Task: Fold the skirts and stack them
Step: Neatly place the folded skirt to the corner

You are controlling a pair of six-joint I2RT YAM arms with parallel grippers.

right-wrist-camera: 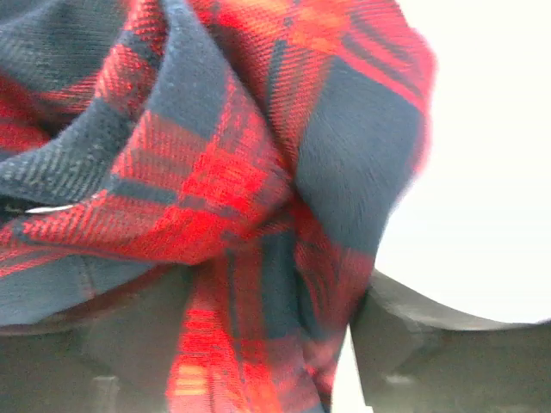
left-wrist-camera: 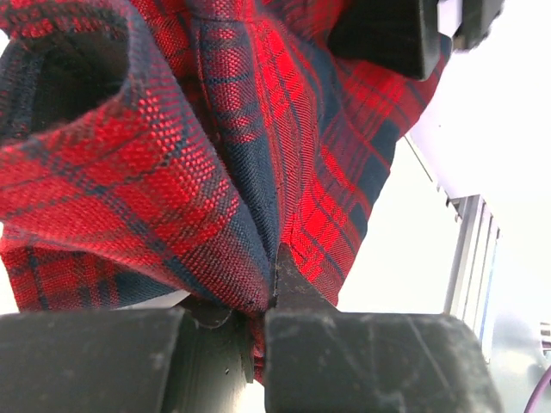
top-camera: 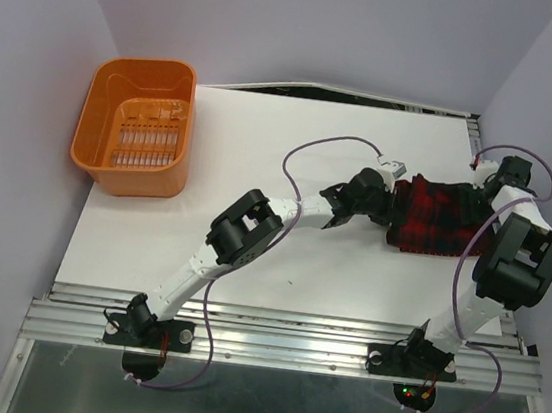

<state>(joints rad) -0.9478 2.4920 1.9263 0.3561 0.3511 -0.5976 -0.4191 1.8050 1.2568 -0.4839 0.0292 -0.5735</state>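
A red-and-navy plaid skirt (top-camera: 435, 221) lies bunched on the right side of the white table (top-camera: 283, 147). My left gripper (top-camera: 392, 213) is at its left edge. In the left wrist view the jaws (left-wrist-camera: 271, 275) are pinched together on a fold of the plaid cloth (left-wrist-camera: 172, 155). My right gripper (top-camera: 476, 191) is at the skirt's far right corner. In the right wrist view its fingers (right-wrist-camera: 405, 344) stand apart, with plaid cloth (right-wrist-camera: 224, 172) hanging loosely between them and a white gap beside the right finger.
An orange plastic basket (top-camera: 139, 129) stands at the table's back left. Metal rails (top-camera: 280, 338) run along the near edge by the arm bases. Grey walls close in on both sides and the back.
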